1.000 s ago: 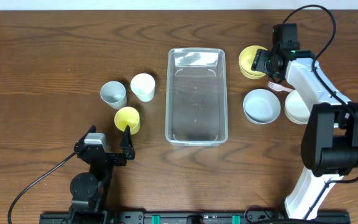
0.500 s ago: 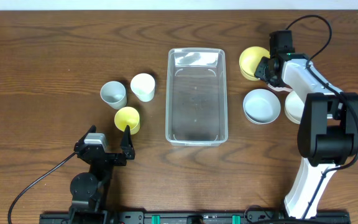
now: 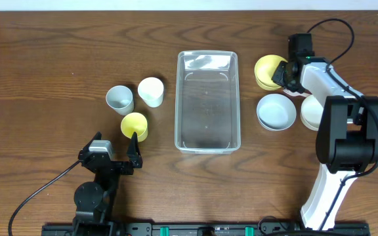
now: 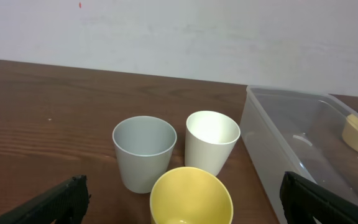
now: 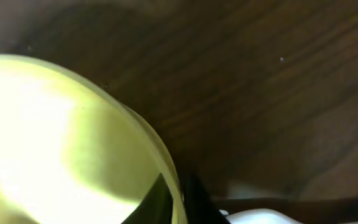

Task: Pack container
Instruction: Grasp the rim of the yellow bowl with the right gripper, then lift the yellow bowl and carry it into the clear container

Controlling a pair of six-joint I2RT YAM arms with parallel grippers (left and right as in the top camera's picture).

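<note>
The container (image 3: 207,101) sits between wide-open left jaws and right jaws clamped on the yellow bowl (image 3: 266,68).

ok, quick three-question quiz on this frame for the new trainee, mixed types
1. True or false: the clear container already holds a bowl.
2. What is the right end effector shut on? A) white bowl B) yellow bowl C) grey-blue bowl
3. How many cups stand to the left of the container in the overhead view?

Key:
1. False, it is empty.
2. B, pinched at the rim.
3. Three: grey-blue cup, white cup, yellow cup.
</note>
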